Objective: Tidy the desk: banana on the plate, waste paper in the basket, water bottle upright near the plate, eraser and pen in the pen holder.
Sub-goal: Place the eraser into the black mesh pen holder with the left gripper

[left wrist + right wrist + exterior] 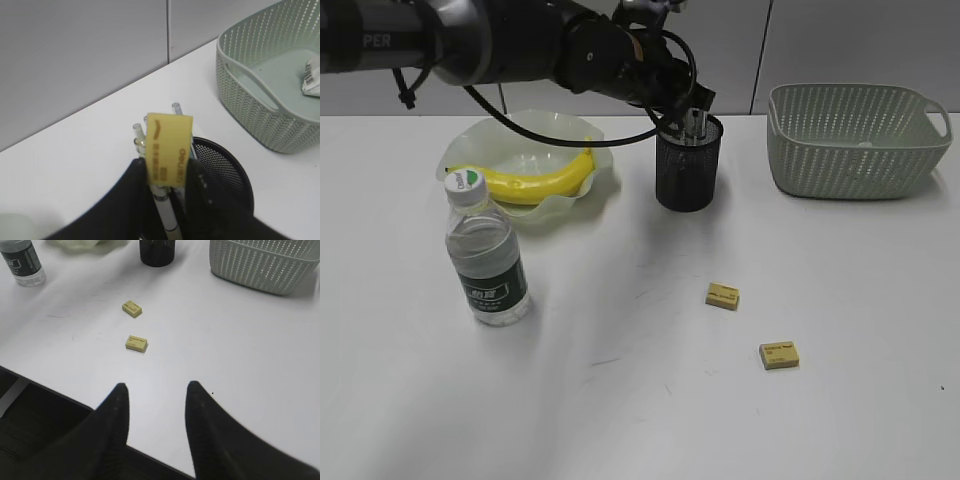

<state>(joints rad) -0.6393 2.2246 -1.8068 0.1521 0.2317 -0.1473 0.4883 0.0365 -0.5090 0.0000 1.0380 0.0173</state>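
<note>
**Desk nearly tidy, erasers left to go**

White desk (pixel 620 400) against a grey wall. From the outside camera: the banana (pixel 535 183) lies on the plate (pixel 605 185) at far left, and the water bottle (pixel 484 252) stands upright just near of it. Both look done. The left gripper (pixel 695 120) hangs over the pen holder (pixel 687 165); two erasers (pixel 723 296) lie loose on the near right, the basket (pixel 855 140) far right.

Left wrist camera: the gripper's fingers (pixel 197 180) are clamped on a third eraser (pixel 167 150), right above the holder's mouth, pens (pixel 160 200) already inside. The waste paper (pixel 312 75) sits in the basket.

Right wrist camera: the right gripper (pixel 155 397) hangs spread and empty, over the desk's near edge.
</note>
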